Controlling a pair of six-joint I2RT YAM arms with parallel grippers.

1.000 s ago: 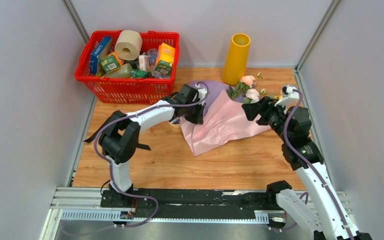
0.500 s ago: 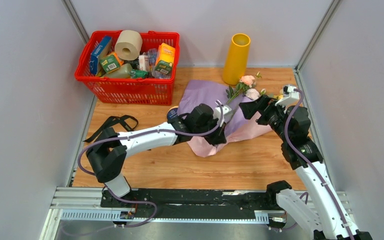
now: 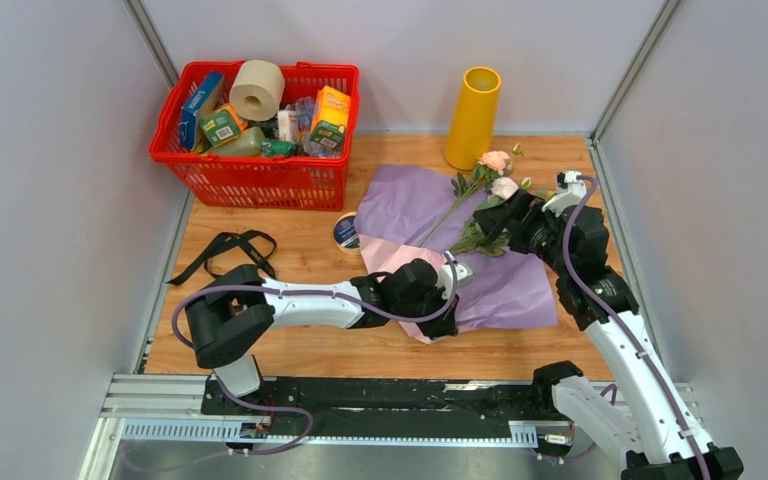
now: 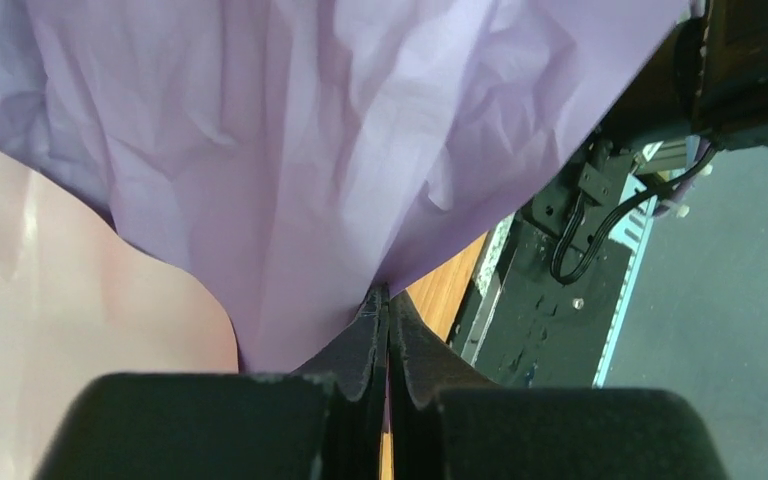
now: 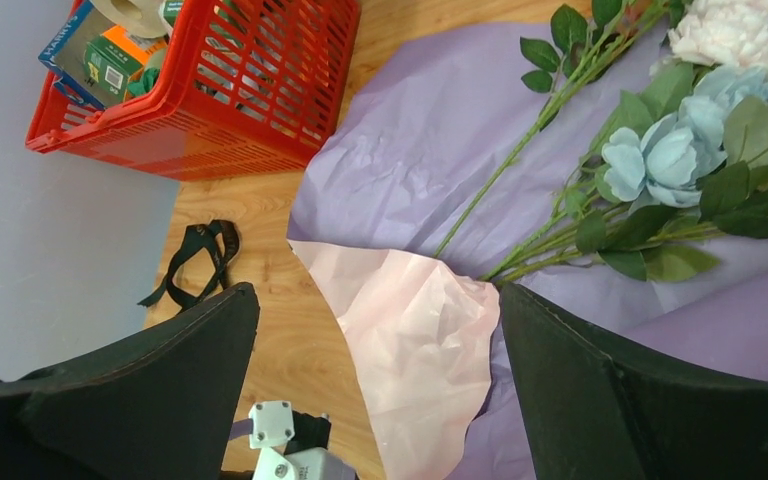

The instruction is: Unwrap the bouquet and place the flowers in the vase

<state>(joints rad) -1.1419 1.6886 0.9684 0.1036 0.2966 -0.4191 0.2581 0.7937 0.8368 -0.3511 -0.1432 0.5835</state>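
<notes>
My left gripper (image 4: 380, 300) has its jaws pressed together on a near corner of the crinkled lilac wrapping paper (image 4: 340, 150), which fans away from the fingertips. That sheet lies spread flat on the wooden table (image 3: 290, 270), with a glossy pale pink paper sheet (image 5: 415, 340) overlapping it near the left gripper.

My right gripper (image 5: 375, 300) hangs above the paper with its jaws spread wide and nothing between them.

The green-stemmed artificial flowers (image 5: 660, 160) lie on the lilac sheet. Their long axis runs diagonally, cut stem ends toward the near left and pink, white and pale blue blooms toward the far right. The blooms lie near the foot of the tall yellow-orange cylindrical vase (image 3: 473, 115), which stands upright at the far edge, mouth up.

A black ribbon (image 3: 225, 250) lies loose on the table to the left, near the red plastic basket (image 3: 250, 150).
</notes>
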